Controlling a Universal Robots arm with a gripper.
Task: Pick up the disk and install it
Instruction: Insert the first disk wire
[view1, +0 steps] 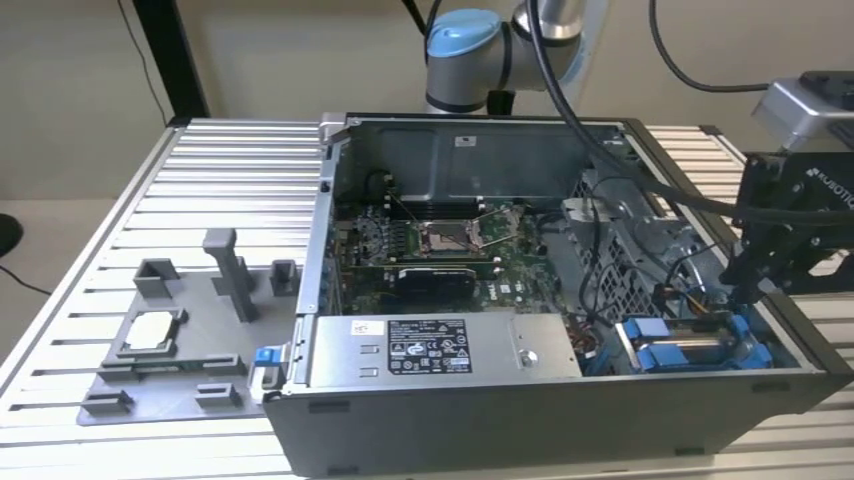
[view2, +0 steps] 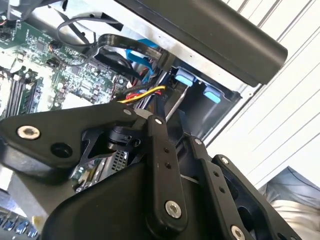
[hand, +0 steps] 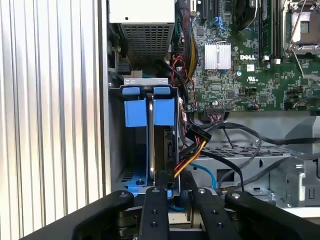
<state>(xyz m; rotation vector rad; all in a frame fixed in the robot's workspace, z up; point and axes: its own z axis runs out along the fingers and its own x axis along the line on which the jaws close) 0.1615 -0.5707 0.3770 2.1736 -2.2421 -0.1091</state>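
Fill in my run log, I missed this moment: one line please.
stage: disk install | end effector: above drive bay in computer case | disk: standing on edge in bay, blue carrier visible | grip: none

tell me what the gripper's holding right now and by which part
The gripper sits over the disk, which stands on edge in its bay; it does not grip the disk.

Print present, only "DELL" on motherboard and "ROBOTIQ" on gripper legible enough to state.
- Black-and-white label (view1: 430, 352) on top of grey power-supply box (view1: 534, 350): text blocks and symbols, unreadable; well apart from jaws.
- Small white sticker (view1: 463, 140) on case rear wall: unreadable; far from jaws.
- White lettering (view1: 827, 178) on gripper (view1: 741, 290) body, above jaws.
- White logo print (hand: 248, 57) on motherboard (hand: 260, 80), beside silver heatsink (hand: 218, 55); apart from jaws.
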